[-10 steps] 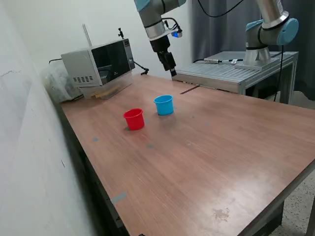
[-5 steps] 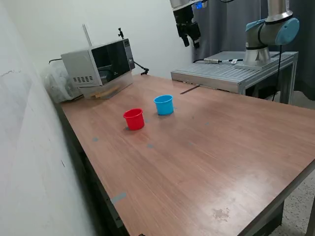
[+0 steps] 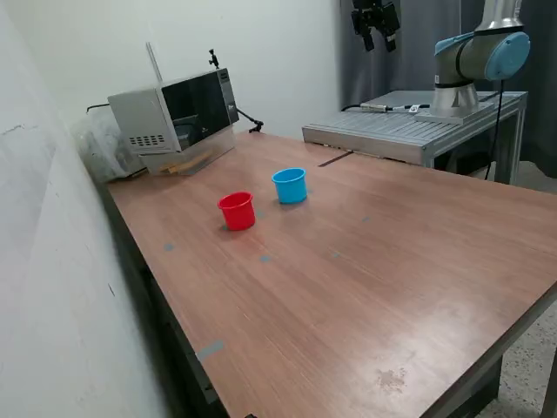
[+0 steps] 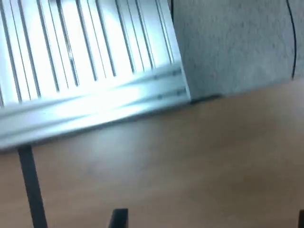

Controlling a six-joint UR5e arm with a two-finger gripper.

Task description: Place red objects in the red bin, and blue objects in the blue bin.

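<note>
The red bin, a small red cup, and the blue bin, a light blue cup, stand upright side by side on the wooden table. No red or blue cubes show in either view; the cups' insides are hidden. My gripper hangs high at the top of the exterior view, far above and to the exterior view's right of the cups, over the table near the metal platform. Its fingers stand apart with nothing between them. In the wrist view the gripper shows only as two dark fingertips, wide apart, above the table.
A grey microwave-like box stands at the table's back on the exterior view's left. A ribbed aluminium platform adjoins the table's far side and also shows in the wrist view. A second arm stands on it. A dark strip lies near it.
My gripper has risen and swung toward the exterior view's right, from above the table's back edge to high over the table near the metal platform. The cups have not moved.
</note>
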